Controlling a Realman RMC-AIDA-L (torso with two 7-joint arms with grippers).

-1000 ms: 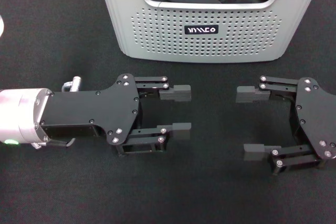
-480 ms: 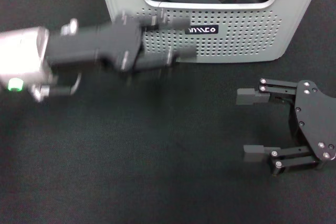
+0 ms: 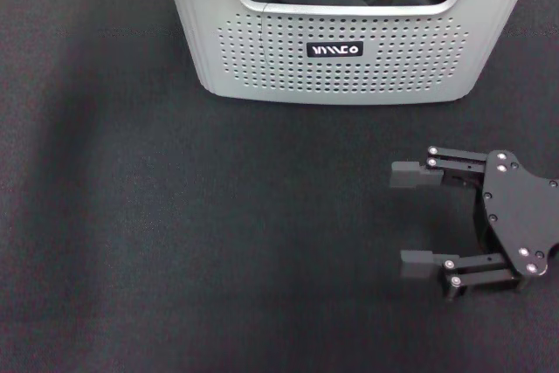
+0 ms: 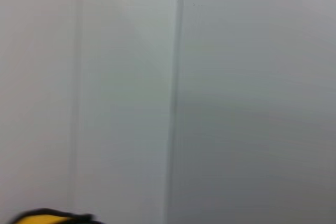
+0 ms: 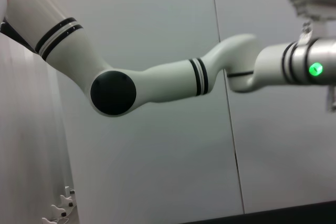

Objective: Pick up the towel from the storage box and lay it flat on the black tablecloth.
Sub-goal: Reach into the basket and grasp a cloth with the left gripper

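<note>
Black tablecloth (image 3: 175, 242) covers the whole surface in the head view, with the storage box (image 3: 349, 58) at its far edge, dark fabric heaped inside. Right gripper (image 3: 412, 217) hangs well above the cloth, fingers spread apart, holding nothing. Left wrist view: a yellow, black-edged object against a pale wall. Right wrist view: the left arm (image 5: 157, 80) raised high, its fingers unseen.
</note>
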